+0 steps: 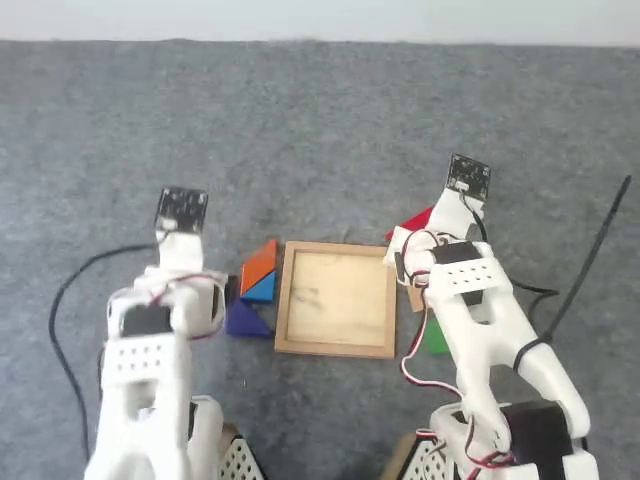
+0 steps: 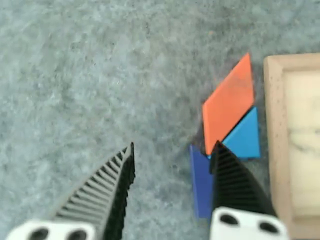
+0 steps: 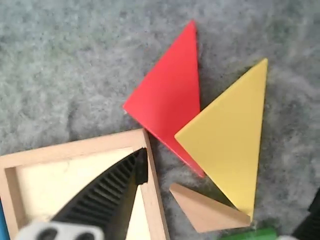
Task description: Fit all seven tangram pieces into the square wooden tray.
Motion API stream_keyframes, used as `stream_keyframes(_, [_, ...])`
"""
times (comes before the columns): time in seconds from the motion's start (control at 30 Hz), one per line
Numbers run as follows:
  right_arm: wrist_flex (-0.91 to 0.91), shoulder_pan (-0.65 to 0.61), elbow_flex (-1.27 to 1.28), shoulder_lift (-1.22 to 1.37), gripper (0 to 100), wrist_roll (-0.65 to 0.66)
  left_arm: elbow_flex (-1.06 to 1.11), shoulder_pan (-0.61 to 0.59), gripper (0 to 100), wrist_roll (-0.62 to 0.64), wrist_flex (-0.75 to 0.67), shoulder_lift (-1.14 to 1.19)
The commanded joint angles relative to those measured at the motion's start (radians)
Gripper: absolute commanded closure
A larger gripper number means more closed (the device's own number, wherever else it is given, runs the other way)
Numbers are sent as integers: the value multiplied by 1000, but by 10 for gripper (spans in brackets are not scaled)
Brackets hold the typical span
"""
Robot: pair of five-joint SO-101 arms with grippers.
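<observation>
One orange parallelogram [image 1: 259,266] — long axis oblique to tray [image 1: 335,347]

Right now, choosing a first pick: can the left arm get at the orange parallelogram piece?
Probably yes: the open left gripper hovers near the orange parallelogram piece, and nothing covers it.

tray [image 1: 335,348]: square, pale wood, lying flat, interior bare | orange parallelogram [image 2: 228,102], light blue triangle [image 2: 243,137], dark blue triangle [image 2: 201,182]: flat, clustered just beside tray's left rim | red triangle [image 3: 167,97], yellow triangle [image 3: 227,137]: overlapping, off tray's far right corner | tan triangle [image 3: 205,212], green piece [image 1: 436,338]: near tray's right rim
</observation>
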Motion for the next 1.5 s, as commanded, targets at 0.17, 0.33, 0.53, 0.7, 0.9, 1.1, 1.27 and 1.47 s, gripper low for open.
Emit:
stream_keyframes(0.17, [30,41,-143,193,505,-41,271,-8,772,-157,11,-493])
stream_keyframes(0.33, [116,70,-259,292,505,-58,305,-44,772,-183,222,-789])
stream_keyframes(0.53, [156,110,-336,317,505,-57,346,-69,772,-186,224,-838])
stream_keyframes(0.7, [147,108,-341,317,505,-55,348,-68,773,-184,213,-835])
stream_keyframes(0.9, [150,117,-348,329,508,-55,348,-68,775,-184,287,-835])
stream_keyframes(1.1, [156,183,-350,328,509,14,346,-61,772,-186,288,-836])
stream_keyframes(1.27, [236,211,-351,317,509,137,348,-69,775,-181,327,-835])
stream_keyframes(1.47, [268,206,-373,317,509,201,348,-97,776,-183,370,-835])
